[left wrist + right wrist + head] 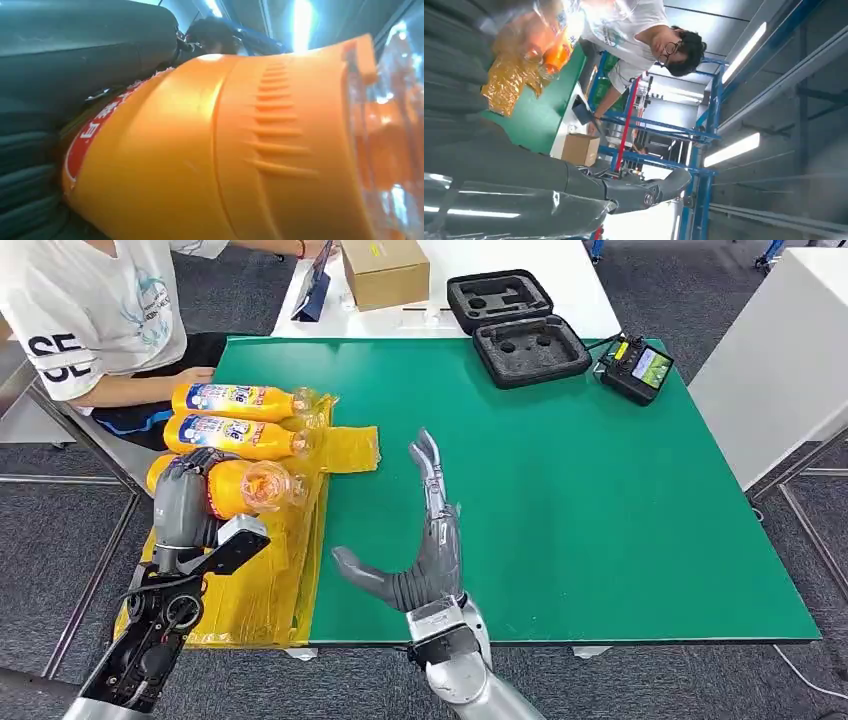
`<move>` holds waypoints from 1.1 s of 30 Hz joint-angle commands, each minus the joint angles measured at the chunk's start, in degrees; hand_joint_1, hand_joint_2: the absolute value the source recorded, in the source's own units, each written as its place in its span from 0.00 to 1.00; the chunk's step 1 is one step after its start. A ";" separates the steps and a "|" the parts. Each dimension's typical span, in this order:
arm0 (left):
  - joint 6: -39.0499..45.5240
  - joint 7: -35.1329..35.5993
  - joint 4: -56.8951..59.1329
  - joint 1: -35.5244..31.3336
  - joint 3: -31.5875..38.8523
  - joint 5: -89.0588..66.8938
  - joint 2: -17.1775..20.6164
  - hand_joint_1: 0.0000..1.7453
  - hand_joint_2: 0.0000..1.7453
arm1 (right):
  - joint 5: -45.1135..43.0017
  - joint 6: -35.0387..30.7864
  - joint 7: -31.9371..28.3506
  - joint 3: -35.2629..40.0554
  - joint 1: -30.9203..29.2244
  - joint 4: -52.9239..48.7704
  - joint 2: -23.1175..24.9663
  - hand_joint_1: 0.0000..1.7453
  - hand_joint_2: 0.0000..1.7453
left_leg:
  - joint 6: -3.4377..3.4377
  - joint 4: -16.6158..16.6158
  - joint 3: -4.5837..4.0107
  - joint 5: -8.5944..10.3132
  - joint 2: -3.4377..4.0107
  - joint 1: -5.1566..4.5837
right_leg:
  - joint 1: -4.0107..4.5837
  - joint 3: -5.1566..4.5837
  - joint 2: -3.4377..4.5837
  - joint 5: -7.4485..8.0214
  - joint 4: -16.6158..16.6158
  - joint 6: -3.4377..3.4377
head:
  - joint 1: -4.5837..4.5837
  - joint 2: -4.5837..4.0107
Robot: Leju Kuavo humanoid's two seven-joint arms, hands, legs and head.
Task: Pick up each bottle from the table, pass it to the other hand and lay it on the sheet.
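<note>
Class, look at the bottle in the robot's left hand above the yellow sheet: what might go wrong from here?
1. The held bottle is round; released, it may roll off the yellow sheet.
2. It may bump the nearest lying bottle.
3. The left hand may snag the crinkled sheet when withdrawing.

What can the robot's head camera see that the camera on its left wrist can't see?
Head view alone: three more orange bottles lying on the yellow sheet, the green table, the right hand empty with fingers apart, a black foam case, a cardboard box.

Left wrist view alone: the bottle's ribbed orange shoulder close up, and ceiling lights.

Both: the left hand holding the fourth orange bottle, and the person beyond the table.
</note>
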 commanded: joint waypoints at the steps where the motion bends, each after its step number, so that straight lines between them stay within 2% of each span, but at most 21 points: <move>1: -0.80 3.00 4.35 -3.22 -2.83 -6.61 1.64 1.00 1.00 | -0.66 0.01 0.11 1.20 -0.72 0.81 -1.75 0.00 1.00 | -0.01 -0.04 0.20 -0.05 -0.12 -0.01 | -0.01 0.22 -0.07 -0.08 -0.02 0.00 | 0.00 0.00; 5: -8.75 10.96 3.77 -3.85 -5.81 -18.83 4.16 1.00 1.00 | -1.14 0.54 0.11 0.77 -0.81 1.28 -2.01 0.00 1.00 | -0.01 -0.04 0.16 -0.03 -0.11 0.01 | 0.00 0.18 -0.07 -0.06 -0.04 -0.01 | 0.00 0.00; 9: -23.71 13.73 3.42 -4.36 -8.38 -18.97 5.69 1.00 1.00 | -1.39 0.59 0.11 -0.56 -0.65 1.41 -2.03 0.00 1.00 | -0.01 -0.03 0.31 -0.09 -0.15 0.01 | 0.00 0.34 -0.09 -0.14 -0.02 -0.01 | 0.00 0.00; 12: -28.37 18.74 4.43 -4.02 -10.06 -23.65 6.93 1.00 1.00 | -1.56 0.93 0.11 -0.82 -0.62 1.80 -1.80 0.00 1.00 | 0.00 -0.05 0.11 0.00 -0.07 0.00 | 0.00 0.13 -0.06 -0.03 -0.04 0.00 | 0.00 0.00; 13: -37.95 20.47 7.03 -4.60 -10.38 -21.35 7.04 1.00 1.00 | -1.57 0.95 0.11 -1.10 -0.76 2.67 -1.54 0.00 1.00 | -0.01 -0.07 0.32 -0.08 -0.09 0.00 | -0.01 0.33 -0.04 -0.12 -0.04 -0.01 | 0.00 0.00; 17: -39.09 18.06 11.79 -5.20 -11.18 -20.75 6.93 1.00 1.00 | -1.86 0.90 0.11 -1.70 -1.04 3.32 -1.35 0.00 1.00 | -0.01 -0.12 0.33 -0.04 -0.08 -0.03 | -0.04 0.33 -0.06 -0.09 -0.08 0.00 | 0.00 0.00; 21: -41.45 17.74 10.93 -4.89 -11.72 -20.57 7.36 1.00 1.00 | -2.13 1.30 0.11 -1.92 -1.21 3.64 -1.18 0.00 1.00 | 0.00 -0.06 0.16 -0.01 -0.06 -0.01 | -0.02 0.16 -0.06 -0.05 -0.04 0.00 | 0.02 0.00; 25: -43.41 17.63 10.11 -4.19 -12.01 -20.22 7.85 1.00 1.00 | -2.21 1.54 0.11 -2.01 -1.29 4.02 -1.06 0.00 1.00 | -0.01 -0.08 0.34 -0.08 -0.03 -0.03 | -0.04 0.34 0.01 -0.10 -0.04 0.00 | 0.00 0.00; 33: -46.18 16.58 12.76 -5.51 -11.19 -17.48 6.45 1.00 1.00 | -1.84 1.87 0.11 -1.95 -1.41 5.41 -0.87 0.00 1.00 | -0.01 -0.07 0.23 -0.03 -0.03 -0.01 | -0.02 0.24 -0.02 -0.04 -0.05 0.00 | 0.00 0.00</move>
